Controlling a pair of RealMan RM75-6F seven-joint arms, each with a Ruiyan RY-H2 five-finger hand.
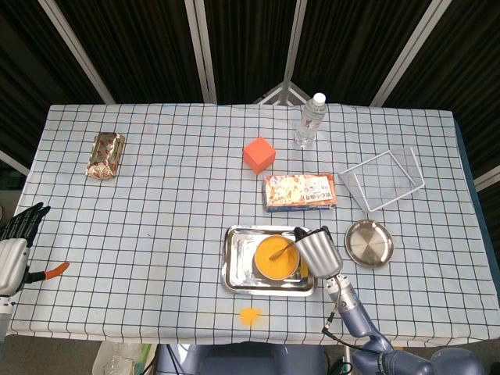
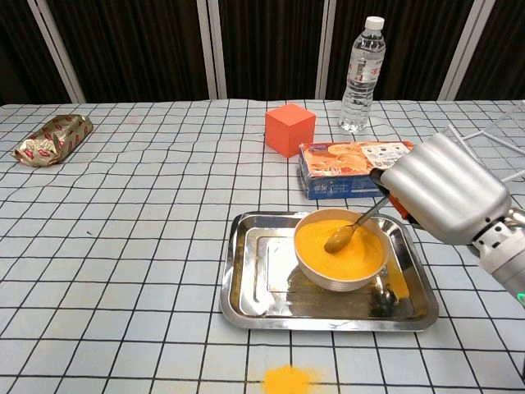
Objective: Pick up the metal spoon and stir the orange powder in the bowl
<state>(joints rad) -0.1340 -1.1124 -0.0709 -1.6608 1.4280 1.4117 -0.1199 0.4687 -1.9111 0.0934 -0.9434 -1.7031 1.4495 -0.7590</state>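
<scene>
We have the metal spoon (image 2: 354, 226) clamped in our right robot hand (image 2: 447, 199), its tip in the orange powder (image 2: 340, 249) of the bowl (image 2: 338, 277) near the table's front edge, so only stirring remains, while our left robot hand (image 1: 14, 244) hangs apart and empty off the table's left edge.

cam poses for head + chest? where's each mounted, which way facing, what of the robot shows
Head view: high, looking steeply down on the table; left hand at its edge, right hand by the bowl.
Chest view: low at the near edge, facing across; only the right hand.
Shared: right hand, spoon, bowl, tray, bottle.
</scene>
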